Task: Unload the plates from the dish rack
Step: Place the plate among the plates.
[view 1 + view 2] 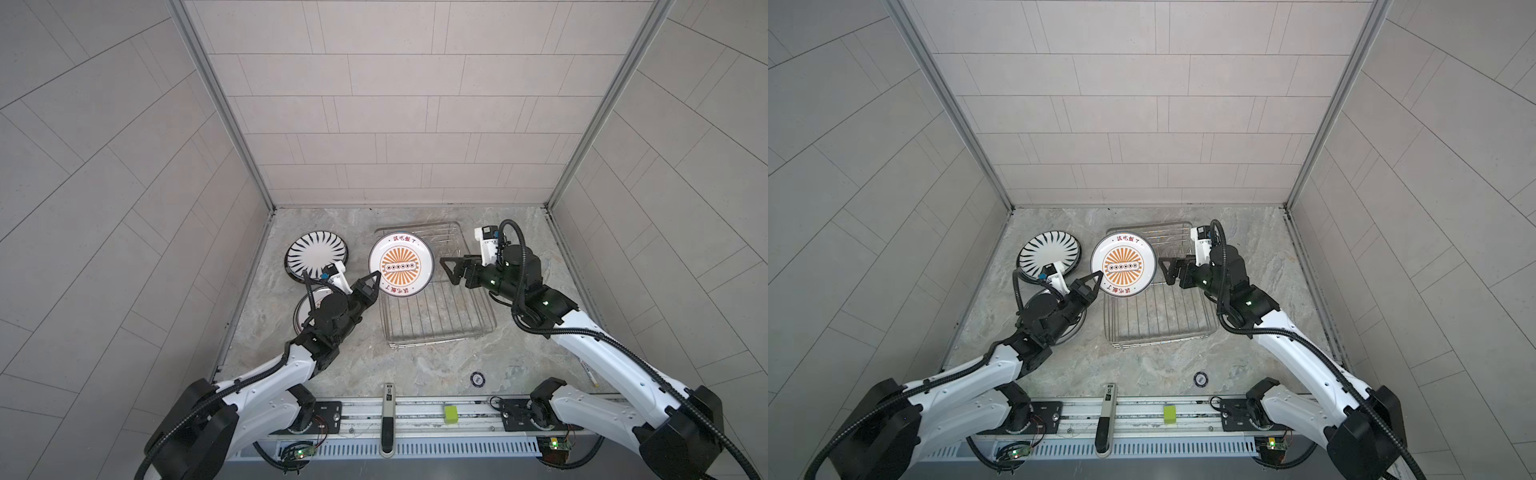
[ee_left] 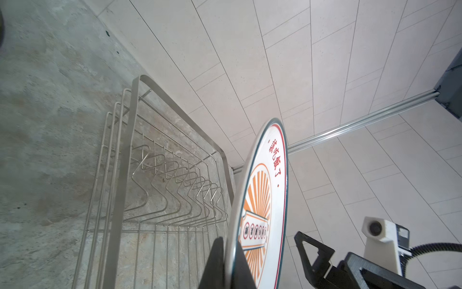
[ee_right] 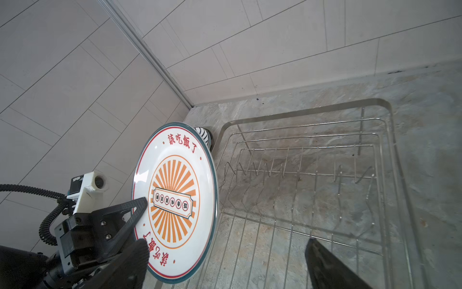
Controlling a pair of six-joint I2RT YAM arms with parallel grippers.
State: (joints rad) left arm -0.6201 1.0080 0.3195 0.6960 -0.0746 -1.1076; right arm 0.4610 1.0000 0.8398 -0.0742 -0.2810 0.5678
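Observation:
A white plate with an orange sunburst and red characters (image 1: 401,264) (image 1: 1123,265) (image 3: 175,197) hangs on edge over the left end of the dish rack (image 1: 440,316) (image 1: 1158,316) (image 3: 325,155). My left gripper (image 1: 376,277) (image 1: 1098,277) (image 2: 228,247) is shut on its rim (image 2: 262,200). Just to the plate's right, my right gripper (image 1: 446,271) (image 1: 1163,270) (image 3: 225,250) stands open and holds nothing. The rack's zigzag prongs (image 2: 175,180) are bare. A black-striped plate (image 1: 316,251) (image 1: 1048,253) lies flat left of the rack. Another plate (image 1: 305,311) is mostly hidden under my left arm.
Tiled walls close in the marble table (image 1: 415,365) at the back and on both sides. A small round black disc (image 1: 478,379) lies near the front. A green block (image 1: 451,414) and a black-and-white bar (image 1: 388,415) sit on the front rail.

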